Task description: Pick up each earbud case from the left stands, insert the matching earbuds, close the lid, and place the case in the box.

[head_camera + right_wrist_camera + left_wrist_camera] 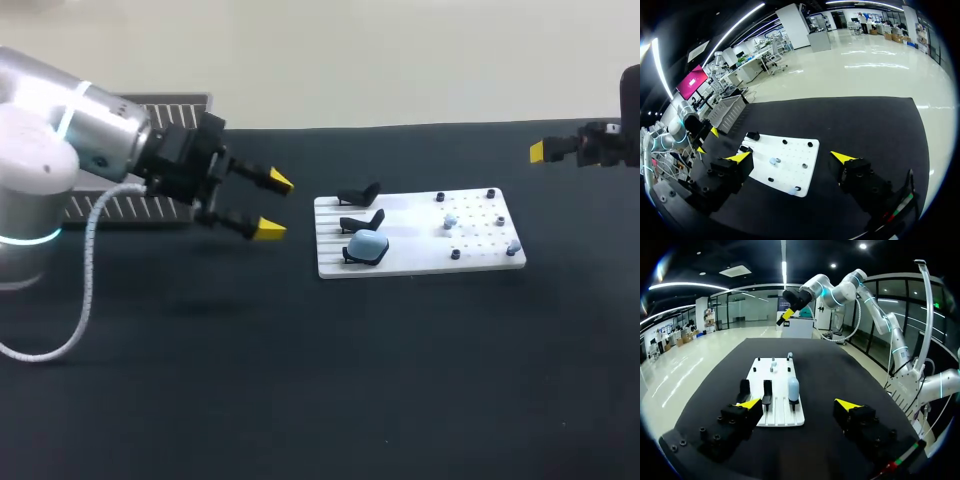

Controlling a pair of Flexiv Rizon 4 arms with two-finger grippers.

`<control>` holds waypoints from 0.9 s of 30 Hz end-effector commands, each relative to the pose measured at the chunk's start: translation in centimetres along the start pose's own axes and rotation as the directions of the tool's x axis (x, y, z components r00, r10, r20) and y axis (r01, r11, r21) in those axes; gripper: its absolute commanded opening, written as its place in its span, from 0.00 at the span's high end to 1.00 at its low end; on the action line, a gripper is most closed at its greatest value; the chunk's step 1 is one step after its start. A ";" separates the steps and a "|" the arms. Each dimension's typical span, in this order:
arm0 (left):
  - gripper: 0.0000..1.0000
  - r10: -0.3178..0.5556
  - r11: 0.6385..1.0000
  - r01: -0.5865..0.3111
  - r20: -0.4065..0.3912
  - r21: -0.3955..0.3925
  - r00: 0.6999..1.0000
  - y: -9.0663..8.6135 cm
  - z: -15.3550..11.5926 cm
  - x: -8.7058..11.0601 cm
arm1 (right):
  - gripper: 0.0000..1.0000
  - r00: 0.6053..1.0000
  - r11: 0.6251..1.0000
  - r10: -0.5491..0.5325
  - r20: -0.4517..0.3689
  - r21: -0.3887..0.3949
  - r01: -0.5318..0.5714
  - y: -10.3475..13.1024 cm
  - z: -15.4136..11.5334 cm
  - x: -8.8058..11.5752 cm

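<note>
The left hand (pixel 272 205) hangs over the table (pixel 300 400) with its two fingers spread apart and nothing between them. A short way ahead of it stands the white board (pixel 420 262). A light blue earbud case (pixel 368 244) sits there on one of three black stands, and the other two stands (pixel 360 194) are empty. Beyond the stands, small pale earbuds (pixel 450 222) rest on the pegged part of the board. The right hand (pixel 791 157) is also wide open and empty, well apart from the board on its far side. A ribbed grey box (pixel 185 103) lies behind the left arm, its inside hidden. I judge that for this case everything is left: grasping, inserting, closing, placing. Whether the empty stands mean finished cases, I cannot tell.
</note>
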State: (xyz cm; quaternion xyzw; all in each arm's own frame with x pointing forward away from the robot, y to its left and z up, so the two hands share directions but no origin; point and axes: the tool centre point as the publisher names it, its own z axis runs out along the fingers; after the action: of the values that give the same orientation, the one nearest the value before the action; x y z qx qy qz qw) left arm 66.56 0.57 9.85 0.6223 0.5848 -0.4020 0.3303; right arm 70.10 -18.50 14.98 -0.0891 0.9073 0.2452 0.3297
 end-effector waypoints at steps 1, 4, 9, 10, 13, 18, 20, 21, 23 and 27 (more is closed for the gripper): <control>0.00 0.002 1.000 -0.002 0.004 0.014 1.000 0.4 1.7 0.4 | 0.00 1.000 1.000 -0.001 0.000 -0.002 0.001 0.0 0.0 0.0; 0.00 0.002 1.000 -0.002 0.000 0.008 1.000 0.0 2.5 0.6 | 0.00 1.000 1.000 -0.001 0.000 -0.002 0.001 0.0 0.0 0.0; 0.01 0.007 1.000 -0.007 -0.008 -0.003 1.000 -0.5 3.6 0.7 | 0.00 1.000 1.000 -0.001 0.000 -0.002 0.001 0.0 0.0 0.0; 0.01 0.012 1.000 -0.012 -0.012 0.000 1.000 -0.7 4.0 0.8 | 0.00 1.000 1.000 -0.001 0.000 -0.002 0.001 0.0 0.0 0.0; 0.08 0.012 1.000 -0.012 -0.014 0.003 1.000 -0.8 4.7 1.0 | 0.00 1.000 1.000 -0.001 0.000 -0.002 0.001 0.0 0.0 0.0; 0.14 0.010 1.000 -0.010 -0.010 0.007 1.000 -1.1 5.5 1.4 | 0.00 1.000 1.000 -0.001 0.000 -0.002 0.001 0.0 0.0 0.0; 0.23 0.009 1.000 -0.009 -0.006 0.009 1.000 -1.1 5.7 1.4 | 0.00 1.000 1.000 -0.001 0.000 -0.002 0.001 0.0 0.0 0.0; 0.22 0.009 1.000 -0.009 -0.004 0.011 1.000 -1.2 5.9 1.5 | 0.00 1.000 1.000 -0.001 0.000 -0.002 0.001 0.0 0.0 0.0; 0.18 0.009 1.000 -0.009 -0.003 0.014 1.000 -1.1 6.1 1.5 | 0.00 1.000 1.000 -0.001 0.000 -0.002 0.001 0.0 0.0 0.0; 0.21 0.012 1.000 -0.012 0.003 0.020 1.000 -0.8 6.2 1.5 | 0.00 1.000 1.000 -0.001 0.000 -0.002 0.001 0.0 0.0 0.0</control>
State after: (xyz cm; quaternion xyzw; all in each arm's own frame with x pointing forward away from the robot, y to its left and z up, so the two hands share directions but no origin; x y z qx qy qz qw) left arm 64.72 -3.98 6.04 0.6281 0.5792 -0.4043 0.3264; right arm 70.10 -18.50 14.98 -0.0891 0.9073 0.2452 0.3297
